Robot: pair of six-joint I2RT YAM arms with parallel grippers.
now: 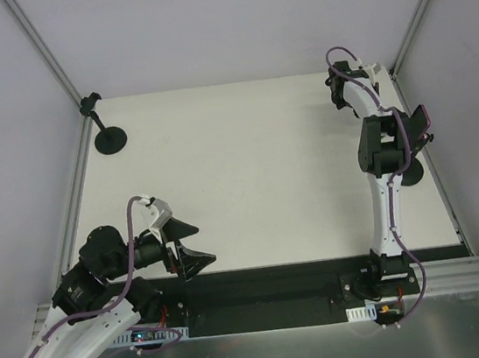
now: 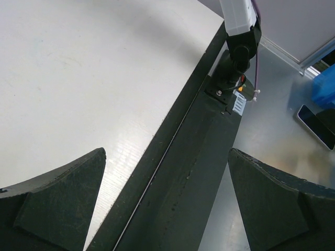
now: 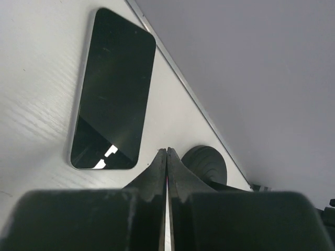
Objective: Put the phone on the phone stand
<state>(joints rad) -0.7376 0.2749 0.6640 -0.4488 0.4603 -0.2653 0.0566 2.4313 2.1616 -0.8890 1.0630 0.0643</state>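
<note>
Glossy black, the phone (image 3: pixel 112 89) apparently lies on the white table (image 3: pixel 31 130), just beyond the phone stand (image 3: pixel 208 163) (its disc and arm show). The right gripper (image 3: pixel 167 157), pinched shut on nothing, must open wide before taking the phone's long edges.

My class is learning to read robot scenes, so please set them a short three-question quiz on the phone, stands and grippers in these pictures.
1. True or false: the right gripper grips the phone.
2. How many stands show in the top view? A one, B two, C three.
3. Fill in: the left gripper has its jaws ____.
Key: 1 false; it is shut on nothing, with the phone apart from it. 2 B; one far left, another far right. 3 open.
</note>
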